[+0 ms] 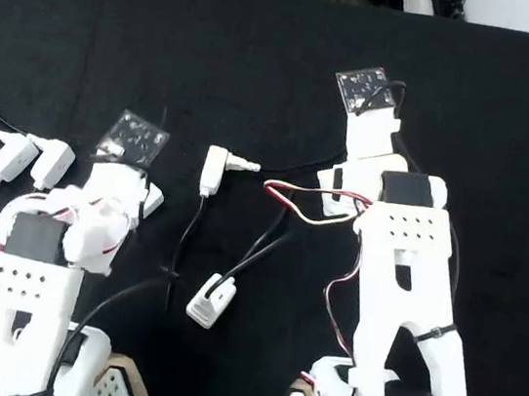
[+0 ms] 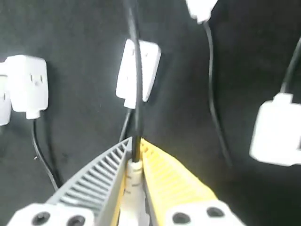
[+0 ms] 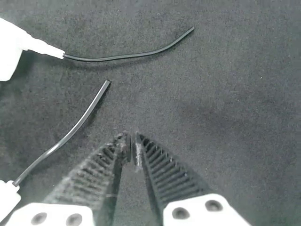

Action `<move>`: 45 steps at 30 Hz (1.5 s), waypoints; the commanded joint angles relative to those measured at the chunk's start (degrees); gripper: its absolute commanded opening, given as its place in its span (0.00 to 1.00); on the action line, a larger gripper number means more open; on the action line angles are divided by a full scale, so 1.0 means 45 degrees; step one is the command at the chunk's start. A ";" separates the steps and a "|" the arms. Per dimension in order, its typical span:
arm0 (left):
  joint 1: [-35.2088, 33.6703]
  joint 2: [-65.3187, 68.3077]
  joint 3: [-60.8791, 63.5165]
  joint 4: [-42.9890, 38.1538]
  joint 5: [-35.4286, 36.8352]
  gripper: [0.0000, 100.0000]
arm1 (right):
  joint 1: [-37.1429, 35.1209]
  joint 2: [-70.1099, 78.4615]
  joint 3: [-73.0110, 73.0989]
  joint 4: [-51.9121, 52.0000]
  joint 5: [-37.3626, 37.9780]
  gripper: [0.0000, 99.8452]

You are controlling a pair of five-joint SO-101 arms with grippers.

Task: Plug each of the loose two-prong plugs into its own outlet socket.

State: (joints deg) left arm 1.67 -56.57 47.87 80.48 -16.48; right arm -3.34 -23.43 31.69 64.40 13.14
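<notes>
My left gripper (image 2: 134, 157) is shut on a white plug (image 2: 132, 181). Its black cord (image 2: 137, 94) runs out past the fingertips and across a white outlet socket (image 2: 138, 73) on the cloth beyond. In the high view this gripper (image 1: 135, 138) sits right of two white sockets (image 1: 31, 158). A white socket with a plug (image 1: 215, 169) in it lies mid-table, and another socket (image 1: 212, 300) lies nearer the arm bases. My right gripper (image 3: 130, 147), also seen from above (image 1: 366, 89), is shut on nothing over bare cloth at the far right.
Black cloth (image 1: 509, 144) covers the table. Loose black cords (image 3: 127, 52) lie ahead of the right gripper, one ending at a white plug body (image 3: 9, 52). Red, white and black arm wires (image 1: 308, 204) hang between the arms. Open cloth stretches at the far side.
</notes>
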 commanded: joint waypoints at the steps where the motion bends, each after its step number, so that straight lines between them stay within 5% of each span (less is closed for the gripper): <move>1: 0.1436 0.0313 -0.1319 0.0078 0.1661 0.03 | -0.0137 -0.0107 -0.0147 -0.0117 0.0098 0.01; 5: 0.2647 0.0488 -0.2139 -0.0469 0.3263 0.03 | -0.0039 -0.0127 -0.0264 -0.0078 0.0117 0.01; 14: 0.4952 0.0547 -0.0107 -0.5431 0.7170 0.03 | 0.1407 -0.0049 -0.2628 0.3810 0.2481 0.01; 19: 0.5558 0.0547 0.2706 -0.9026 0.7990 0.03 | 0.2208 -0.0029 -0.2335 0.4142 0.4669 0.02; 29: 0.6320 0.3302 0.3565 -1.2132 0.8987 0.03 | 0.3360 -0.0029 0.0107 0.3321 0.7209 0.02; 36: 0.7101 0.7912 0.1123 -1.2132 0.9514 0.03 | 0.3282 -0.0068 0.0772 0.3204 0.7521 0.02; 42: 0.6125 0.7971 0.0498 -1.0784 1.2073 0.24 | 0.2911 -0.0029 0.1104 0.2462 0.7248 0.02; 45: 0.5617 0.7951 0.0107 -1.0217 1.2366 0.25 | 0.2149 -0.0088 0.1123 0.2520 0.6212 0.02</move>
State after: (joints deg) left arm 29.01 -20.70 52.62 32.22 37.23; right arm 10.20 -23.34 36.97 76.53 45.58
